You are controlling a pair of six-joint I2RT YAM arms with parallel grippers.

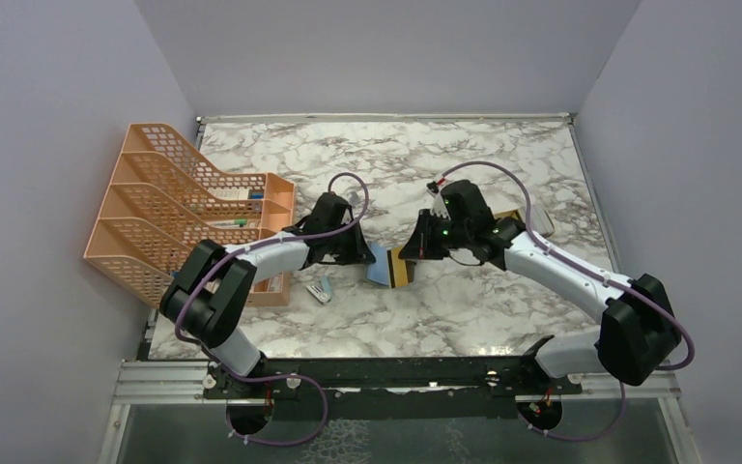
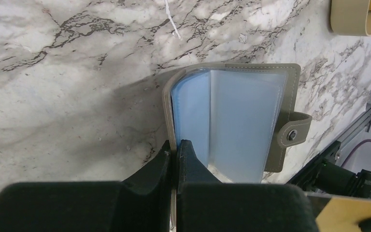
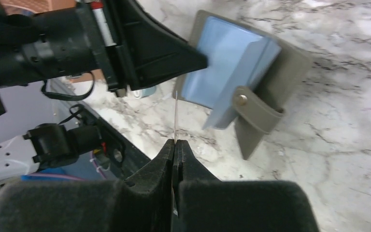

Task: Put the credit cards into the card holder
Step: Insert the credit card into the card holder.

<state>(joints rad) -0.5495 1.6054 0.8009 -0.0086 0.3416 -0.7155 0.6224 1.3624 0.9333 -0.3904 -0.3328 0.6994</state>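
The card holder (image 1: 379,266) lies open on the marble, grey outside and light blue inside. In the left wrist view its pockets (image 2: 232,121) and snap tab (image 2: 292,135) show. My left gripper (image 1: 356,249) is shut on the edge of its grey cover (image 2: 176,145). My right gripper (image 1: 413,249) is shut on a tan-gold credit card (image 1: 402,272), held just right of the holder. In the right wrist view the card (image 3: 175,116) shows edge-on as a thin line between my shut fingers (image 3: 175,145), pointing toward the holder (image 3: 236,63).
An orange mesh file rack (image 1: 184,213) stands at the left. A shallow tan tray (image 1: 533,218) sits behind the right arm, also in the left wrist view (image 2: 350,19). A small blue-white object (image 1: 321,290) lies near the rack's front.
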